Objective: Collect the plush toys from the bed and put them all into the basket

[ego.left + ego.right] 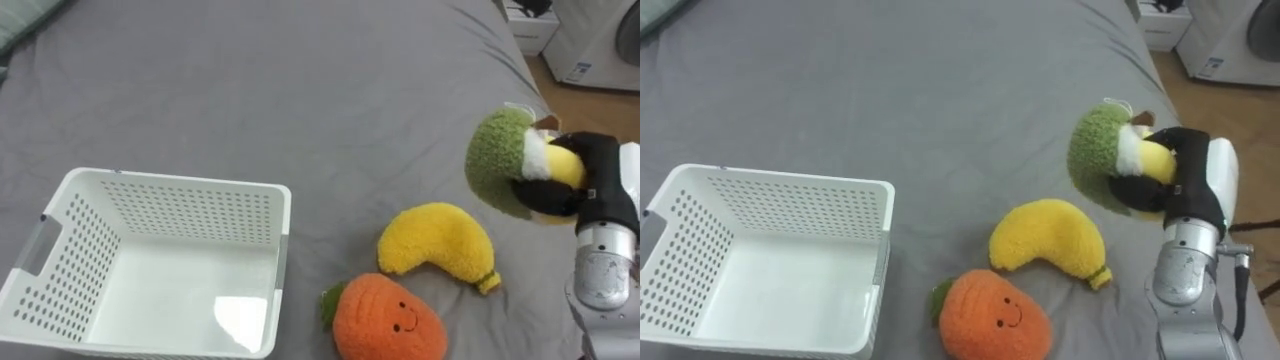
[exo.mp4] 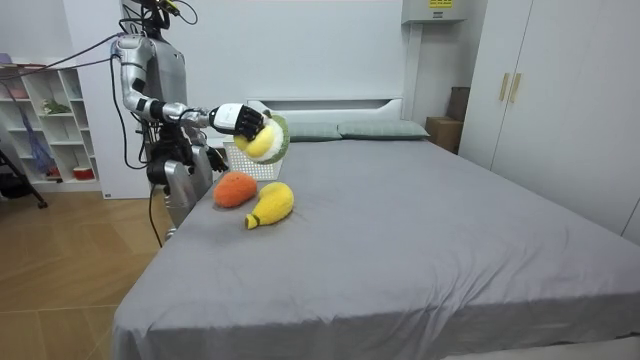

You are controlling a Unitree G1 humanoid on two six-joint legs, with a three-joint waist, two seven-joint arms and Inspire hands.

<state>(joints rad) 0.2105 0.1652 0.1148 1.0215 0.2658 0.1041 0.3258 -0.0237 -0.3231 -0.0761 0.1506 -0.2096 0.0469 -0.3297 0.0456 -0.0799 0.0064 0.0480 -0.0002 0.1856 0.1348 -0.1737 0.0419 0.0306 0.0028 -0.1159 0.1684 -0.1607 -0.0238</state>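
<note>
Gripping the green-and-yellow plush toy (image 1: 497, 160), perhaps an avocado, in curled fingers (image 1: 548, 200), the right hand (image 1: 592, 168) should hover above the white perforated plastic basket (image 1: 180, 182) before releasing.

Basket (image 1: 180, 215) mouth: open upward, by the bed's (image 1: 300, 90) near edge.
Low obstacles: banana plush (image 1: 437, 245), carrot plush (image 1: 388, 322), between basket and right robot hand (image 1: 595, 170) with green plush (image 1: 497, 160).
Far bed: open sheet.

Wooden floor (image 2: 60, 260), white wardrobe (image 2: 560, 90), open shelving (image 2: 45, 120), pale wall (image 2: 330, 50) behind grey bed (image 2: 420, 230).
</note>
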